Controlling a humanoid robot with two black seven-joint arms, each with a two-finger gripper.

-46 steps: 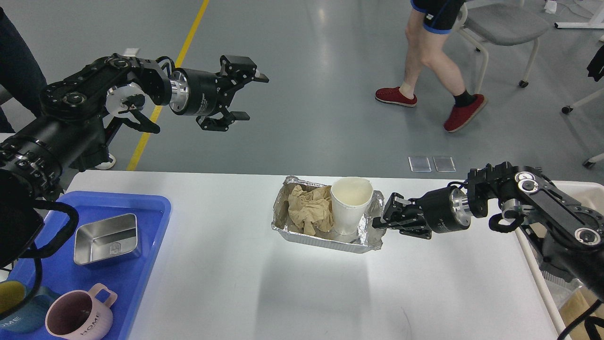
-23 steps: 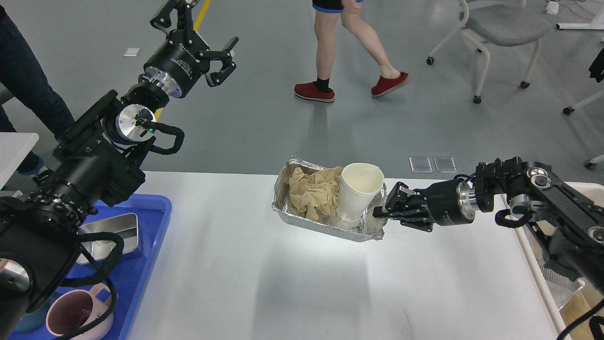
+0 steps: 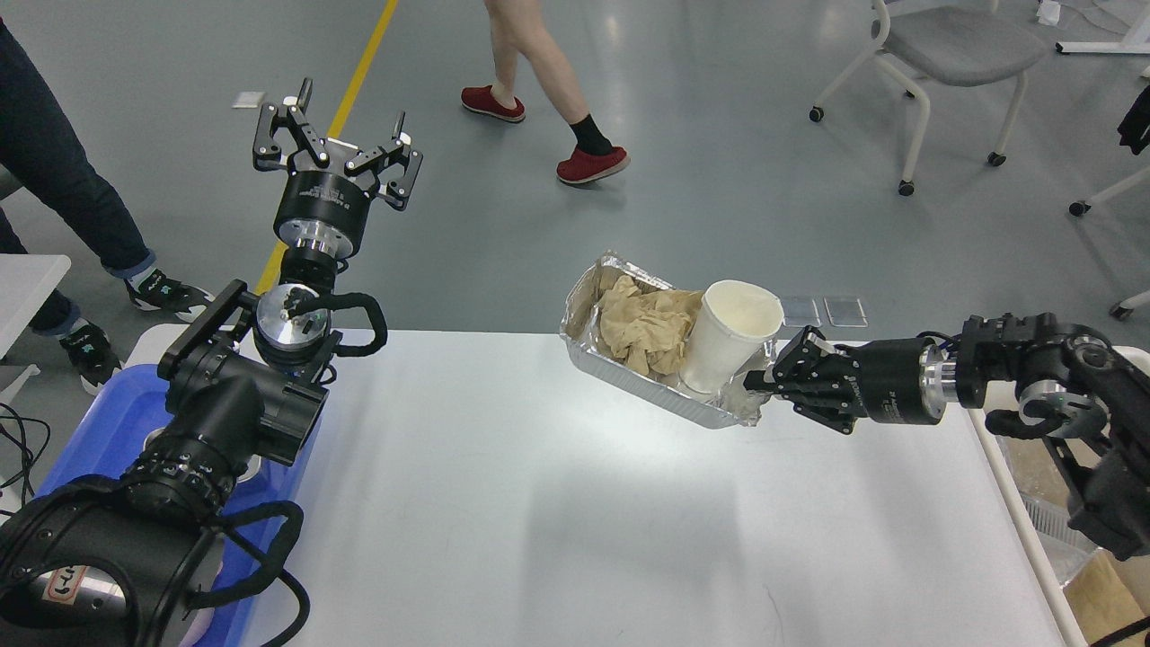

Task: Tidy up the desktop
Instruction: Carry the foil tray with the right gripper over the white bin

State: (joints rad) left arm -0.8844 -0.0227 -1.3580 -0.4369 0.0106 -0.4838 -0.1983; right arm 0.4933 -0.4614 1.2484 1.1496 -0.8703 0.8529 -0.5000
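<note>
Blue tray on desktop's left; right jaws clamped on lifted foil tray; left jaws spread, empty; no legible writing.

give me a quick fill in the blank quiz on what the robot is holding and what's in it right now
1. The right gripper is shut on the edge of a crinkled ____ tray.
2. Standing in that tray next to the crumpled brown paper is a white paper ____.
3. The tray is held up in the air, tilted, above the white ____.
4. The left gripper is raised with its fingers ____ and holds nothing.

Missing words: foil; cup; desktop; open
</note>
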